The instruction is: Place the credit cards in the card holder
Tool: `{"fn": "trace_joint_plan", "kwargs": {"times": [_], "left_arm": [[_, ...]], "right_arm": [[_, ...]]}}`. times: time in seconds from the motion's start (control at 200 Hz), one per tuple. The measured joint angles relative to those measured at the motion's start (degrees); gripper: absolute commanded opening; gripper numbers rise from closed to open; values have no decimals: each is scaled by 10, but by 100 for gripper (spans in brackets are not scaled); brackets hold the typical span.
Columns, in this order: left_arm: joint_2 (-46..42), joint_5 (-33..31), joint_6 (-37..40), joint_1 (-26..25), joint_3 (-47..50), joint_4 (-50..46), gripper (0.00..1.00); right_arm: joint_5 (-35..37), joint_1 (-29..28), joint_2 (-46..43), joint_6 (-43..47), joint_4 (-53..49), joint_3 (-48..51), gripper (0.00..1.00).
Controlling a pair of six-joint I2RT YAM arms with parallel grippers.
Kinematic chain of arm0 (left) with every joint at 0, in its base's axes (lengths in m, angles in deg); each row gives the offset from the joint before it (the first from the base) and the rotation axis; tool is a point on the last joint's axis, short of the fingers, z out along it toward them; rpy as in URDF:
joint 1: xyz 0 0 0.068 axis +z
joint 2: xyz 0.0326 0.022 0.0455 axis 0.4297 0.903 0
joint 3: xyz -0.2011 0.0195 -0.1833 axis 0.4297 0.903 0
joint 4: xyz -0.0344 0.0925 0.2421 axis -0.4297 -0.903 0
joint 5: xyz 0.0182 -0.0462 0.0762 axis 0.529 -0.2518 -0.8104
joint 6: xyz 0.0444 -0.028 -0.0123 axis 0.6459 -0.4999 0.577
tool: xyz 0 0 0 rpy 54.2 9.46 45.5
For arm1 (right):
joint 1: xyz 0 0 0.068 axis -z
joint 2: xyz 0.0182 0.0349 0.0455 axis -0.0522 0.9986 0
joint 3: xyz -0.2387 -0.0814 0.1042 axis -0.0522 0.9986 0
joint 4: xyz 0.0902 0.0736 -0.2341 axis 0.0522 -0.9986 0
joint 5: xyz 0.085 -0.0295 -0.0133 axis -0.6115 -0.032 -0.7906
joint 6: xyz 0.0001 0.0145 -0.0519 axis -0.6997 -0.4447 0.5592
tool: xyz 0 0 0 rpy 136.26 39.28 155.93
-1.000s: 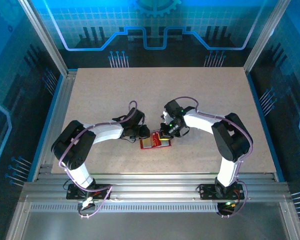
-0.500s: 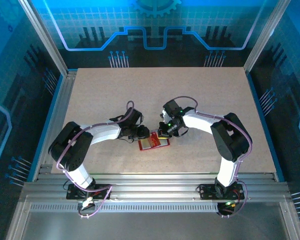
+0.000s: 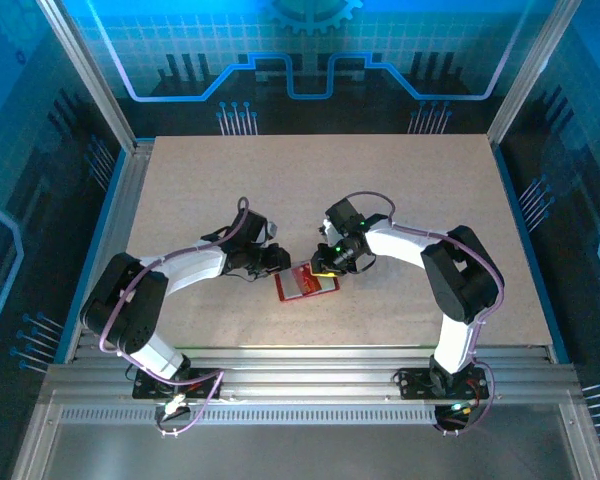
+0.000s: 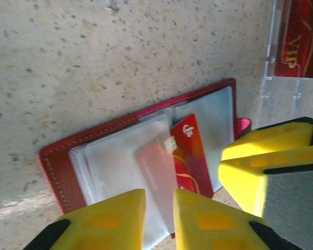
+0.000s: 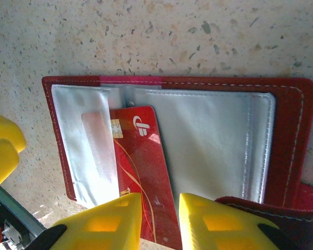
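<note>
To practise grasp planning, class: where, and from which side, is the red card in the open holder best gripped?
Grip the red card by its free short end, opposite the chip. That end pokes past the card holder's edge, so come from that side; the chip end is tucked partly under a clear pocket.

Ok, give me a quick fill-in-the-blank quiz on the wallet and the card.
The wallet lies ___ on the table.
The card tucked into it is ___.
The right gripper has ___ fingers.
Missing words: open; red; yellow.
</note>
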State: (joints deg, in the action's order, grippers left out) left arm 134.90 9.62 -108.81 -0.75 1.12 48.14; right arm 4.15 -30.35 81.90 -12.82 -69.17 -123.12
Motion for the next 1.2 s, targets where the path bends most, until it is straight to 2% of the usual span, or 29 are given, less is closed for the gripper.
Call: {"fn": "trace_joint_plan", "kwargs": {"times": [0.165,0.37,0.725,1.201], "left_arm": [[23,25,-8,-5,-14,15,16],[73,38,-15,-12,-28,35,16],[99,29,-14,-14,-24,43,16],[92,31,-15,-6,4,83,16]], "right_arm": [[-1,0,0,2,2,5,26],[-1,0,2,11,2,11,34],[-29,0,14,25,14,11,39],[-94,5,41,34,38,2,35]]}}
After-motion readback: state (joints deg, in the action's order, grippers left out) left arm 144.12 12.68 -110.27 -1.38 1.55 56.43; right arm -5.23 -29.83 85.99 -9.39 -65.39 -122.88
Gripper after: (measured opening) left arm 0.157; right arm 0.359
